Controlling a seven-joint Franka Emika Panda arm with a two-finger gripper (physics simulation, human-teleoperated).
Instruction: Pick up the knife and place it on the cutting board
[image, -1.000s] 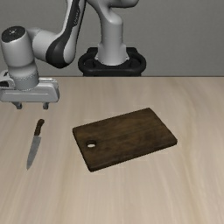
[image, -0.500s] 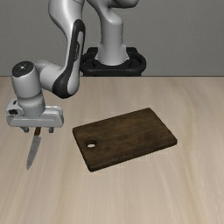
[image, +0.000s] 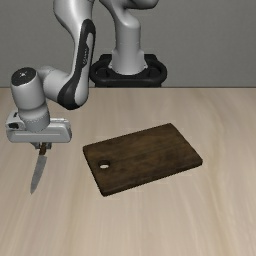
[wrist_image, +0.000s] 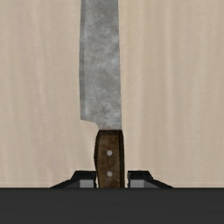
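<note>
The pincer (image: 42, 146) is down at the counter (image: 205, 225), on the exterior view's left, with the arm reaching over from the base behind it. It stands over the handle end of the knife (image: 38, 172). The knife lies flat on the counter, its blade pointing away from the robot's base. In the wrist view the pincer (wrist_image: 112, 178) straddles the brown riveted handle (wrist_image: 108, 157), one of the fingertips (wrist_image: 85, 179) on each side, and the grey blade (wrist_image: 101, 61) runs straight out ahead of it. A thin gap seems to show between the handle and one fingertip, but the pincer has closed in on the handle and looks to be gripping it. The dark wooden cutting board (image: 145, 158) lies well apart from the knife, toward the exterior view's right, turned at a slant, with nothing on it
</note>
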